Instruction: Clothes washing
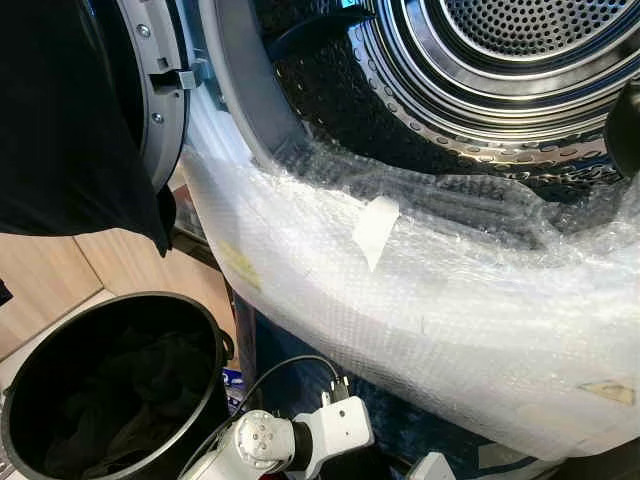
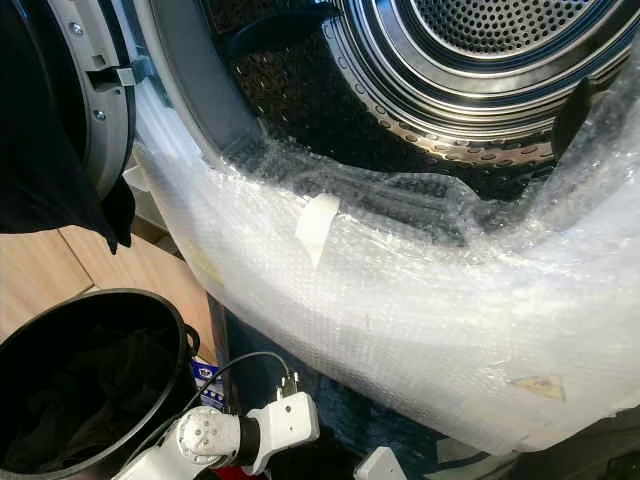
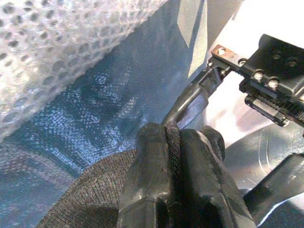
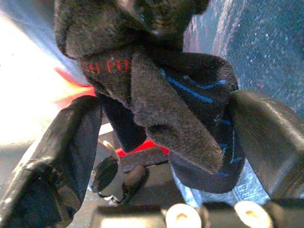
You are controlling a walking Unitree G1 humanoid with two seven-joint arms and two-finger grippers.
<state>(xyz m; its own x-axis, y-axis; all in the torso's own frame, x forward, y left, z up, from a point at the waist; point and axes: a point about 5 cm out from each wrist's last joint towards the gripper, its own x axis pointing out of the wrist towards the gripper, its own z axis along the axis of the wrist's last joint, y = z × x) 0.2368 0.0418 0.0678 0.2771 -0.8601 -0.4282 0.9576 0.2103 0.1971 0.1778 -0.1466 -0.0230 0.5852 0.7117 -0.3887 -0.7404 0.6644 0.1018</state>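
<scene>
Apparently early: drum (image 1: 520, 60) looks bare, dark clothes fill the near-left bucket (image 1: 205, 330). Left gripper (image 3: 178, 156) pinches a grey garment (image 3: 90, 199); right gripper (image 4: 161, 142), fingers apart, straddles a sock (image 4: 156, 90).

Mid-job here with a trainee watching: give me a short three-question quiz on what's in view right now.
1. True or false: the left pincer is shut on grey knit fabric.
2. What covers the washer's front below the drum? A) a towel B) bubble wrap C) cardboard
3. Fill in: the black bucket holds dark ____.

Key: 1 true; 2 B; 3 clothes.
</scene>
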